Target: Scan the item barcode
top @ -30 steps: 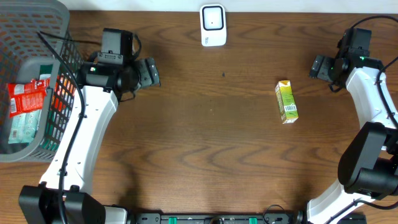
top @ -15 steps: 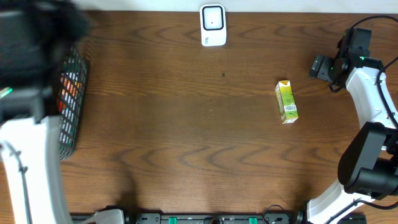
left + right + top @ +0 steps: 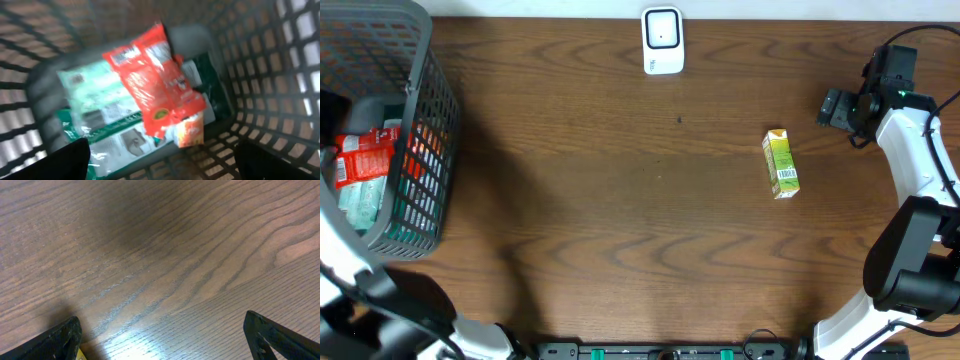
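Note:
In the left wrist view my left gripper (image 3: 160,167) hangs open over the inside of the grey basket (image 3: 280,75), with nothing between its fingers. Below it lies a red snack packet (image 3: 150,85) on top of green-and-white packets (image 3: 95,100), with a small orange box (image 3: 189,131) at its lower end. A green juice carton (image 3: 780,165) lies on the table at the right, its barcode facing up. The white scanner (image 3: 662,40) stands at the back edge. My right gripper (image 3: 832,108) is open above bare wood, up and right of the carton.
The basket (image 3: 420,130) fills the table's left end, and the red packet (image 3: 365,155) shows inside it. The left arm's white link (image 3: 340,260) crosses the lower left corner. A yellow sliver (image 3: 79,355) shows beside the right gripper's left finger.
The left arm has swung from the table beside the basket to over the basket, briefly blurring the overhead view. The right arm and the carton have not moved.

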You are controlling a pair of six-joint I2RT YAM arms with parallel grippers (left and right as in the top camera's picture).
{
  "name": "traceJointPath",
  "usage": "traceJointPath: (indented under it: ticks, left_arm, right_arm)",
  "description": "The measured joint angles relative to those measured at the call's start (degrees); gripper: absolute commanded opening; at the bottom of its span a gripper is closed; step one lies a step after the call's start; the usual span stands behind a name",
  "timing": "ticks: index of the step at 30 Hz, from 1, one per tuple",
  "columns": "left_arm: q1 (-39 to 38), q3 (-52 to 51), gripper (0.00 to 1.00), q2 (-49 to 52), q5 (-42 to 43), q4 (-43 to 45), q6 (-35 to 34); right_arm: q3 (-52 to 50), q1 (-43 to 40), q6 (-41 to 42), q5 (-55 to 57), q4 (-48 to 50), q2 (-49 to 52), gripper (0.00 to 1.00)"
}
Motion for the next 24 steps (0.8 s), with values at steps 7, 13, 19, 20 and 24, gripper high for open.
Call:
traceJointPath:
  ticks: [7,13,19,20,24]
  left_arm:
    - [-0.1,0.0,0.9,9.1,4.1,1.3,1.2]
    - [-0.1,-0.9,0.9,15.1,4.7,1.4,0.9]
    - [0.0,-1.8,0.89,17.6,4.9,1.7,-1.4]
    - [0.0,-1.9,0.89,17.6,4.9,1.7,-2.0]
    - [0.0,-2.8,0.86,17.6,4.2,1.8,-4.9]
  right_arm:
    - [0.0,0.0,0.0,0.0,0.0,0.0,0.99]
    - [0.0,0.0,0.0,0.0,0.0,0.0,0.99]
    - [0.0,0.0,0.0,0.0,0.0,0.0,0.99]
    - [0.0,0.0,0.0,0.0,0.0,0.0,0.99]
    - [0.0,0.0,0.0,0.0,0.0,0.0,0.99]
